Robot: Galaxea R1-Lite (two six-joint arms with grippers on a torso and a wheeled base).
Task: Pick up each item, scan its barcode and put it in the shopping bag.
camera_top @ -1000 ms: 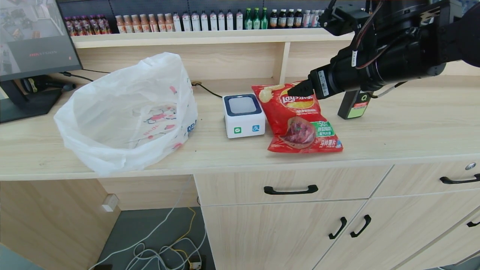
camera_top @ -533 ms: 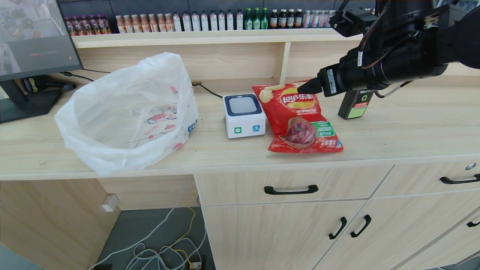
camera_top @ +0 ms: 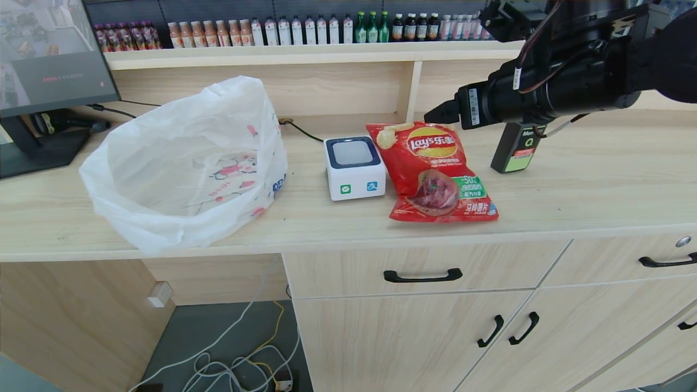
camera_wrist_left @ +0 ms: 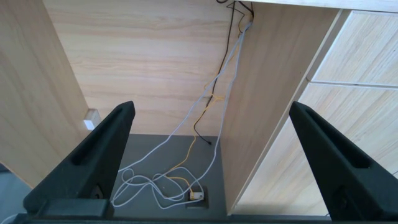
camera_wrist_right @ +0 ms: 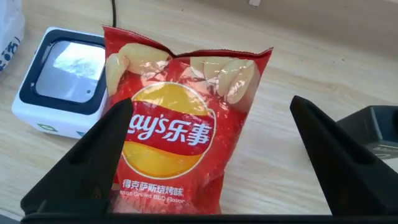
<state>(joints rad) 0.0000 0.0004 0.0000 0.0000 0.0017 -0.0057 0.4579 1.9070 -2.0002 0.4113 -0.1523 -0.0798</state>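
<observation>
Rising off the chips (camera_top: 435, 171) toward upper right, the right gripper (camera_top: 438, 113) stayed empty, fingers apart; the left gripper (camera_wrist_left: 211, 109) was spread too. Chips lay ungrasped, unscanned.

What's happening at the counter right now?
The right hand hovers open over the far end of the chip bag, gripping nothing. The chip bag lies flat on the counter beside the white scanner, not yet picked up. The shopping bag stands open further to the left. The left hand is open, down below counter level, away from the items.
</observation>
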